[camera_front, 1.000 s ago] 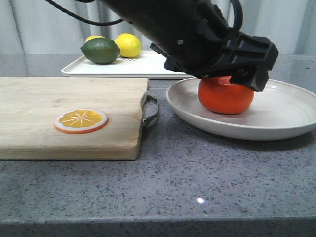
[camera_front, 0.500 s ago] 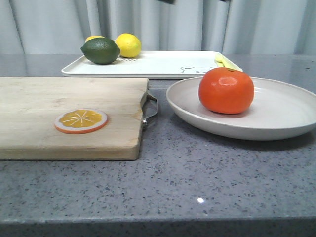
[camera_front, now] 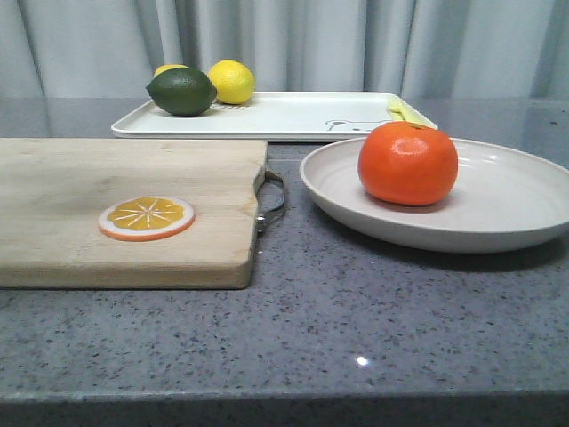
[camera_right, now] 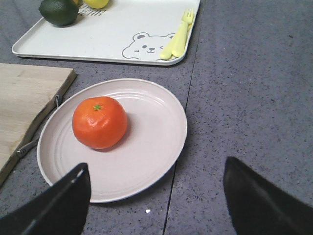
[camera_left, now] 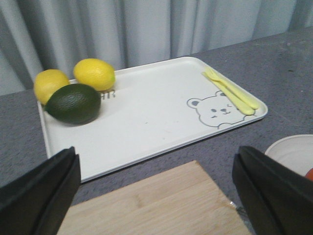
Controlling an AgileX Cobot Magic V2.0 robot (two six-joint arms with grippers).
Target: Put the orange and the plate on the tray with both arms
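Observation:
The orange [camera_front: 407,164] sits on the plate [camera_front: 498,205] at the right of the table; both show in the right wrist view, orange [camera_right: 100,122] and plate [camera_right: 151,142]. The white tray [camera_front: 293,114] with a bear drawing lies behind; it also shows in the left wrist view [camera_left: 146,117] and the right wrist view [camera_right: 105,36]. My left gripper [camera_left: 155,191] is open and empty, above the cutting board's far corner. My right gripper [camera_right: 155,205] is open and empty, above the plate's near edge. Neither gripper shows in the front view.
A wooden cutting board [camera_front: 124,209] with a flat orange slice [camera_front: 146,218] lies at the left. Two lemons [camera_front: 230,81] and a dark green lime [camera_front: 181,91] sit on the tray's left end. A yellow fork and spoon [camera_right: 177,36] lie at its right end.
Earlier a black arm and gripper hung over the orange on the plate. It has withdrawn upward out of the front view. The orange stays on the plate.

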